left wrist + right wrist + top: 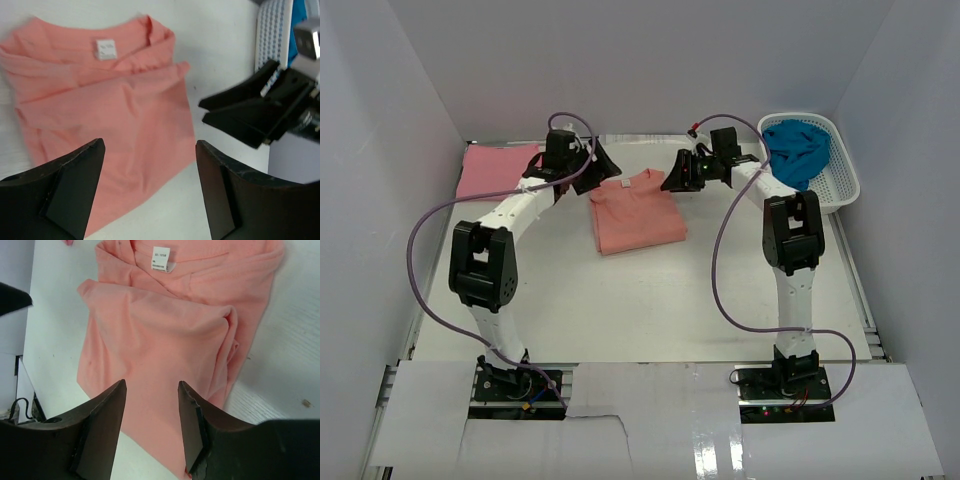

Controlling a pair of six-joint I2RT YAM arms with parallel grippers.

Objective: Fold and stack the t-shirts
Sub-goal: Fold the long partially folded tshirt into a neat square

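The salmon-orange t-shirt [635, 212] lies folded into a rough rectangle in the middle of the table, its white neck label [105, 49] facing up at the far end. My left gripper [598, 165] hovers open and empty over its far left corner. My right gripper [677, 172] hovers open and empty over its far right corner. In the left wrist view the shirt [100, 100] lies beneath and beyond the fingers [75, 185]. In the right wrist view it [170, 330] lies under the gripper [151, 385]. The lighter pink t-shirt [495, 170] lies folded at the back left. The teal-blue t-shirt [798, 150] lies crumpled in the basket.
A white plastic lattice basket [845, 180] stands at the back right, close behind the right arm. White walls close in the table on the left, back and right. Purple cables loop out from both arms.
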